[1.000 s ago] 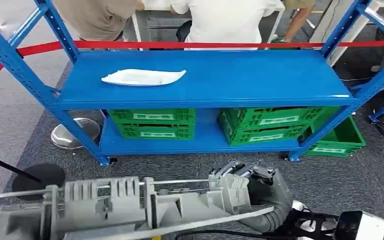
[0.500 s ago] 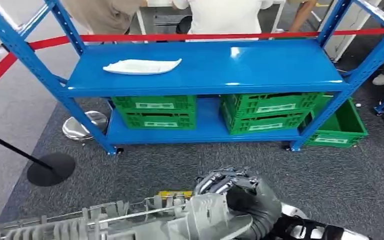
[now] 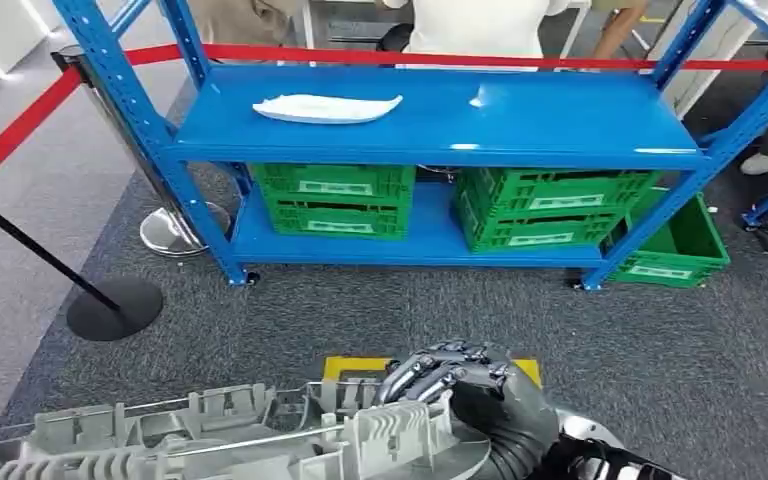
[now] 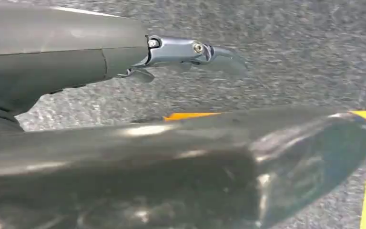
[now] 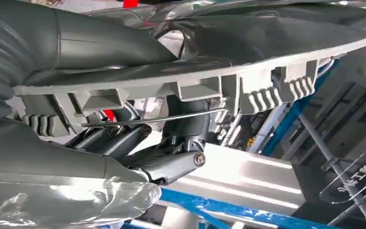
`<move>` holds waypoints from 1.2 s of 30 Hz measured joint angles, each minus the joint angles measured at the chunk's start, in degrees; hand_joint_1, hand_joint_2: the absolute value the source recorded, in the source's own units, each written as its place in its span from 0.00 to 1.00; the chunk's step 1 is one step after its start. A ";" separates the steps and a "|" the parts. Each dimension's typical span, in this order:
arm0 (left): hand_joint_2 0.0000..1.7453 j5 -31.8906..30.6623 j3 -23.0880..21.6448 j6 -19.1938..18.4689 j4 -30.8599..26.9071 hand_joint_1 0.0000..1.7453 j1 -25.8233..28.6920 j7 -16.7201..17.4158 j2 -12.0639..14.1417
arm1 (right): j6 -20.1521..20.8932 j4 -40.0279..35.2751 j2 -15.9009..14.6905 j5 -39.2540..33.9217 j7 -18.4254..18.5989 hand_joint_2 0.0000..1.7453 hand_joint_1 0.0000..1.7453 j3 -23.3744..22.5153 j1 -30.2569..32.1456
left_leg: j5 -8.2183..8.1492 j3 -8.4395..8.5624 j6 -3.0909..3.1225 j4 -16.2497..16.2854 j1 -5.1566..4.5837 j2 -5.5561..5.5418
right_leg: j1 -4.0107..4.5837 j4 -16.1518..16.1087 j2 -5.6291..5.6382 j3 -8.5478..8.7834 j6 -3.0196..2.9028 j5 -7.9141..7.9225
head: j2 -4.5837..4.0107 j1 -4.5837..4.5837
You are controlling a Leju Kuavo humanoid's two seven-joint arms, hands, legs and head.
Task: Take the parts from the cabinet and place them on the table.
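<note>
The right hand (image 3: 460,385) gripped a long grey part (image 3: 250,435), low and near, fingers (image 3: 430,365) curled over its edge; left hand's (image 4: 124,167) state unclear; a white part (image 3: 327,108) lay on the far blue rack (image 3: 560,125); keeping the long part level while carrying seemed wise.

Camera: the whole head view has shifted; the blue rack (image 3: 430,120) and white part (image 3: 327,108) on its top shelf sit further right and higher.
Grey part (image 3: 250,440): lower in frame than a second ago.
Right robot hand (image 3: 460,385): still gripping it, lower too.
Floor: a yellow marking (image 3: 360,367) now shows.
</note>
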 joint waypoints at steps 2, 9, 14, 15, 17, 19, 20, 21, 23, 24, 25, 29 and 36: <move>0.00 0.07 -0.20 0.00 0.00 0.00 0.02 0.00 0.00 | -0.41 -0.09 -0.17 0.44 -0.13 1.00 1.00 0.00 0.04 | 1.31 -1.64 -0.16 0.03 -0.16 -0.01 | 0.05 -3.63 0.07 4.18 -0.52 4.25 | 0.00 0.00; 0.00 0.17 -0.26 0.13 0.13 0.00 0.07 -0.04 0.17 | -0.83 -1.09 -0.41 0.48 -0.35 1.00 1.00 0.00 -0.11 | 5.14 -3.43 -2.28 -0.47 -0.13 -0.40 | 0.69 -20.40 0.85 14.24 -2.32 4.52 | 0.00 0.28; 0.00 1.12 -0.37 1.62 0.22 0.00 -0.20 3.04 0.11 | -1.05 -1.55 -0.41 0.50 -0.83 1.00 1.00 0.00 -0.19 | -8.37 -8.21 -3.13 14.51 0.00 -0.31 | 0.31 -20.60 0.38 9.87 -3.46 8.29 | 0.00 -0.26; 0.00 1.55 -0.37 2.69 0.22 0.00 -0.26 5.32 0.13 | -1.05 -1.53 -0.41 0.52 -1.00 1.00 1.00 0.00 -0.20 | -7.73 -8.51 -3.22 17.55 0.02 -0.31 | 0.31 -20.59 0.20 9.01 -3.40 8.93 | 0.00 -0.28; 0.00 2.34 -0.37 4.78 0.22 0.00 -0.30 9.85 0.17 | -0.96 -1.53 -0.41 0.68 -1.20 1.00 1.00 0.00 -0.55 | -2.65 -6.74 -3.39 17.32 0.10 -0.28 | 0.28 -20.45 0.02 7.45 -3.23 10.13 | 0.00 -0.35; 0.00 2.53 -0.39 6.14 0.22 0.00 -0.45 11.78 0.46 | -0.81 -1.55 -0.42 0.85 -1.48 1.00 1.00 -0.02 -1.36 | -0.43 -0.51 -3.53 9.18 0.31 -0.12 | 0.19 -19.82 0.04 5.86 -2.71 11.13 | 0.00 -0.37; 0.00 2.71 -0.39 6.60 0.22 0.00 -0.77 12.46 0.46 | -0.72 -1.73 -0.41 0.96 -1.68 1.00 1.00 -0.11 -1.61 | -2.53 3.61 -3.57 3.99 0.38 0.03 | 0.53 -19.39 0.05 5.30 -2.37 11.33 | 0.00 -0.50; 0.00 2.91 -0.39 7.06 0.22 0.00 -1.06 12.98 0.63 | -0.54 -2.03 -0.46 1.00 -1.90 1.00 1.00 -0.28 -1.91 | -4.61 5.78 -2.80 -0.26 0.29 -0.12 | 0.68 -18.66 0.04 4.91 -2.14 11.53 | 0.00 -0.55; 0.00 2.99 -0.39 7.36 0.22 0.00 -1.30 13.55 0.70 | -0.39 -2.32 -0.50 0.89 -2.43 1.00 1.00 -0.55 -2.32 | -5.04 5.10 -1.88 -0.30 0.13 -0.27 | 0.58 -18.66 -0.11 4.68 -1.55 12.26 | 0.00 -0.48; 0.00 2.99 -0.39 7.41 0.22 0.00 -1.14 13.73 0.70 | -0.39 -2.43 -0.50 0.85 -2.49 1.00 1.00 -0.68 -2.32 | -4.75 4.98 -1.40 -0.27 0.10 -0.25 | 0.41 -18.77 -0.11 4.68 -1.24 12.66 | 0.00 -0.55; 0.00 3.08 -0.39 7.48 0.22 0.00 -1.02 13.92 0.70 | -0.39 -2.58 -0.57 0.83 -2.56 1.00 1.00 -0.79 -2.29 | -4.26 4.81 -0.77 -0.33 0.26 -0.01 | 0.27 -18.38 0.06 4.14 -0.81 12.32 | 0.00 -0.52; 0.00 3.54 -0.39 7.74 0.22 0.00 -1.13 14.05 0.81 | -0.68 -3.26 -0.90 1.27 -3.32 1.00 1.00 -1.51 -2.18 | -2.96 3.55 -0.01 -0.29 0.11 0.59 | 0.08 -2.99 0.16 -1.51 0.16 2.97 | 0.00 -0.31; 0.00 4.61 -0.39 8.24 0.22 0.00 -1.04 13.33 0.92 | -2.03 -5.33 -1.62 4.22 -4.28 1.00 1.00 -3.10 -1.49 | -2.64 3.08 -0.86 0.05 -0.49 2.65 | 0.97 -18.88 -3.16 9.58 -1.47 7.76 | 0.00 -0.26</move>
